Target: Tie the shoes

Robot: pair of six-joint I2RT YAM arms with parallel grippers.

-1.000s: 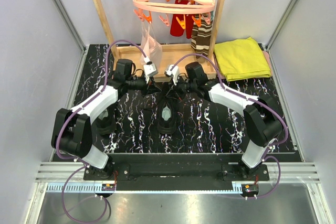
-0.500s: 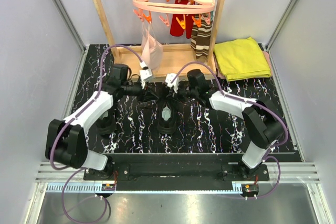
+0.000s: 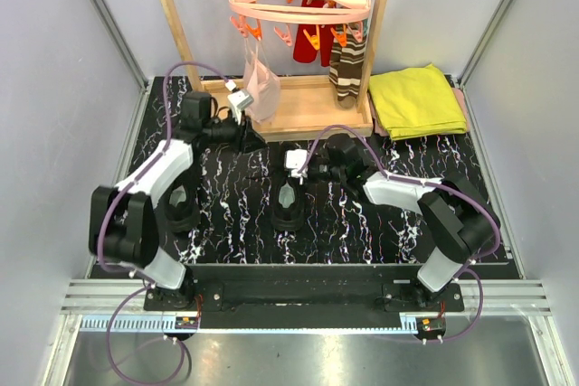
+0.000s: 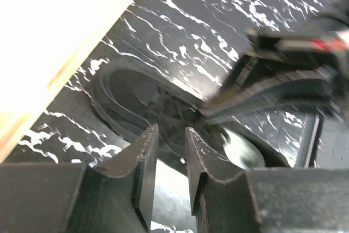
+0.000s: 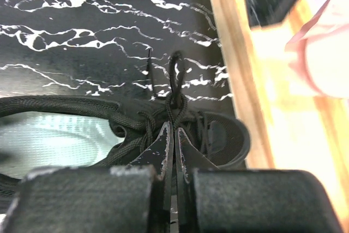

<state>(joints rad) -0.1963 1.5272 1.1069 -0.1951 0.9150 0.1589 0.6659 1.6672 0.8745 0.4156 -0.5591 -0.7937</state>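
One black shoe (image 3: pixel 289 207) with a pale insole lies mid-table, toe toward the wooden stand. The other shoe (image 3: pixel 181 208) lies to its left, partly under the left arm. My right gripper (image 3: pixel 306 174) hovers over the middle shoe's front. In the right wrist view the right gripper (image 5: pixel 173 125) is shut on the black lace (image 5: pixel 175 87), whose loop and knot stick out past the tips above the shoe (image 5: pixel 221 135). My left gripper (image 3: pixel 252 139) is up by the stand. In the left wrist view the left gripper (image 4: pixel 170 130) is open and empty, with the shoe (image 4: pixel 122 99) beyond it.
A wooden stand (image 3: pixel 303 106) at the back carries a pink peg hanger (image 3: pixel 298 2) with a pale cloth (image 3: pixel 261 79), red items and striped socks (image 3: pixel 346 65). A folded yellow cloth (image 3: pixel 416 101) lies at the back right. Grey walls close in both sides.
The left gripper has opened and drawn back up and left toward the wooden stand. The right gripper stayed shut and shifted down toward the middle shoe.
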